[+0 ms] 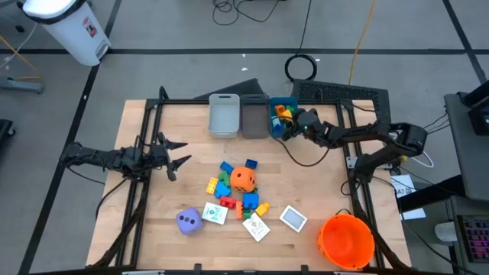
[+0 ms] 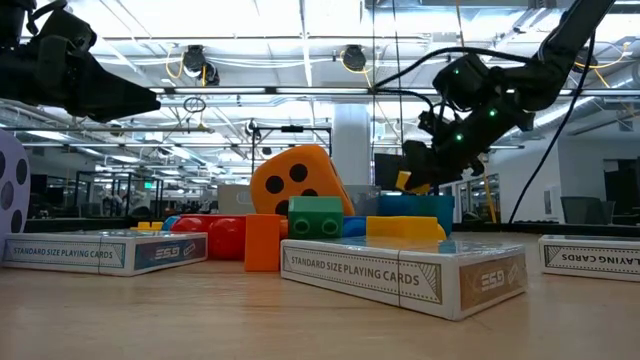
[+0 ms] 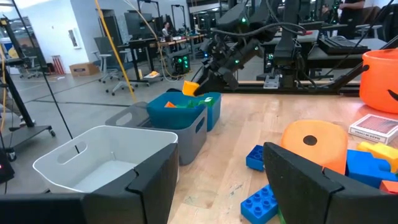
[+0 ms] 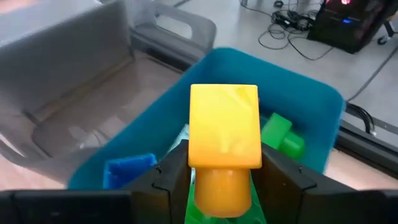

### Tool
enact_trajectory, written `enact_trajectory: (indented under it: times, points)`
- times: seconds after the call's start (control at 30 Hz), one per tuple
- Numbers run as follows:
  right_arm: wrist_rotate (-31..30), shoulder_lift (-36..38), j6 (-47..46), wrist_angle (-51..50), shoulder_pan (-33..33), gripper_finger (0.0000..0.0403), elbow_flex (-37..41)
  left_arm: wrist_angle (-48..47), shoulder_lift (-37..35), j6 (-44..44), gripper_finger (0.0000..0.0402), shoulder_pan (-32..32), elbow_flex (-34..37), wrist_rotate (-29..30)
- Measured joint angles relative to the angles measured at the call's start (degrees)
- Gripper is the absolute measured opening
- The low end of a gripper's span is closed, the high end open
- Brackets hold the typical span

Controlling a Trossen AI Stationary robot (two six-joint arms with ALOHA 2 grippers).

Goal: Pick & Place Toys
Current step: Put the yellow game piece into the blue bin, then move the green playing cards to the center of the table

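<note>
Toys lie in a loose heap at the middle of the wooden table (image 1: 160, 229) in the high view — an orange die (image 1: 243, 179) among blue, red, green and yellow blocks, a purple die (image 1: 189, 221) toward the near-left, and white card boxes (image 1: 293, 218) around the heap. At the far edge stand three bins side by side: pale grey, dark grey, and a blue bin (image 1: 276, 121) with blocks in it. The right gripper (image 1: 295, 122) reaches over the blue bin; the left gripper (image 1: 177, 154) waits over the table's left part, its fingers spread with nothing in them. An orange bucket (image 1: 346, 240) sits at the near-right corner.

Low view: the right gripper (image 2: 420, 180) hangs above the blue bin with a yellow block (image 2: 404, 181) at its tips.

Left wrist view: its own dark fingers (image 3: 311, 186) stand apart and empty; far off, the yellow block (image 3: 190, 88) shows over the blue bin (image 3: 180, 115).

Right wrist view — the yellow block (image 4: 224, 134) is clasped between the fingers, above the blue bin (image 4: 311, 99), where green and blue blocks already lie.
</note>
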State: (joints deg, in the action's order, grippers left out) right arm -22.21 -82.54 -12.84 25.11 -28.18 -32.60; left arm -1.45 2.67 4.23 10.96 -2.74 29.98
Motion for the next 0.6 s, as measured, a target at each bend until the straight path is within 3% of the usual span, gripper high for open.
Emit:
enact_trajectory:
  times: [0.6]
  points:
    - [0.0,-1.5,1.6,3.0,0.1,0.0259,0.0,0.0,0.0,0.0,0.0241,0.0,0.0,0.0]
